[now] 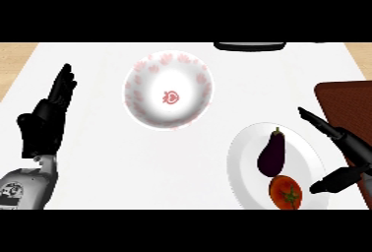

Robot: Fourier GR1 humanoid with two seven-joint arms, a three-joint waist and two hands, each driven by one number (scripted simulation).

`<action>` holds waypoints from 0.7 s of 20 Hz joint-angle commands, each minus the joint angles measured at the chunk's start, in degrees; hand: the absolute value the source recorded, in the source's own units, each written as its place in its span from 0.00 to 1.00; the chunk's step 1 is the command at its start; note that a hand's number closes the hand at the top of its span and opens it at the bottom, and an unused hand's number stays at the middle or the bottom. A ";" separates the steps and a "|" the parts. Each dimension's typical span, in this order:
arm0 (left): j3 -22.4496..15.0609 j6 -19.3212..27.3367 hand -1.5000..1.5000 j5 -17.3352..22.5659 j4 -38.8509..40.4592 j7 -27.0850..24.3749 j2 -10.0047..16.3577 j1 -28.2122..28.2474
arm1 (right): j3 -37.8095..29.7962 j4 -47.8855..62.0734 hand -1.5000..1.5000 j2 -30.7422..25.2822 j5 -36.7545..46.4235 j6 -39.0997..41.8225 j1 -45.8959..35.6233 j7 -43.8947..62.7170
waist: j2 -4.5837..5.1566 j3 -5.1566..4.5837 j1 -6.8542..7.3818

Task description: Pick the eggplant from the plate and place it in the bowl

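Lying on plate (245,142), eggplant (271,153) stem pointing away, right hand (352,147) fingers spread alongside, left hand (45,118) open

A: Plate (245,162)?
B: Lower right. Eggplant (272,153) lies on it, tomato (286,193) just below.
A: Bowl (149,114)?
B: Upper middle, apart from plate.
A: Hands?
B: Right hand (349,143) open at plate's right rim. Left hand (45,118) rests open, far left, fingers up.

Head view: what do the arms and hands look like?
Both hands are black, with slim fingers and a thumb: left hand, right hand. The left forearm is a rounded grey shell with small dark markings.
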 commanded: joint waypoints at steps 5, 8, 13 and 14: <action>2.79 -2.09 0.50 -1.60 1.10 1.29 -1.85 -2.55 | -0.41 1.76 0.00 3.42 6.50 1.98 -2.54 5.66 | 0.00 0.02 -0.20; 3.31 -4.26 0.50 -1.60 0.22 1.53 -1.97 -2.05 | -0.47 8.37 0.00 7.44 10.06 -0.27 -6.19 2.68 | 0.04 0.04 0.01; 5.65 -6.04 0.50 -1.33 0.81 -0.21 -1.94 -1.94 | -0.23 11.55 0.00 10.00 13.84 -1.47 -6.96 1.83 | 0.04 0.04 0.04; 2.90 -2.92 0.50 -4.57 -0.63 2.04 -5.20 -1.04 | -1.38 6.81 0.00 11.37 12.37 -0.77 -7.13 6.60 | -0.01 0.03 -0.09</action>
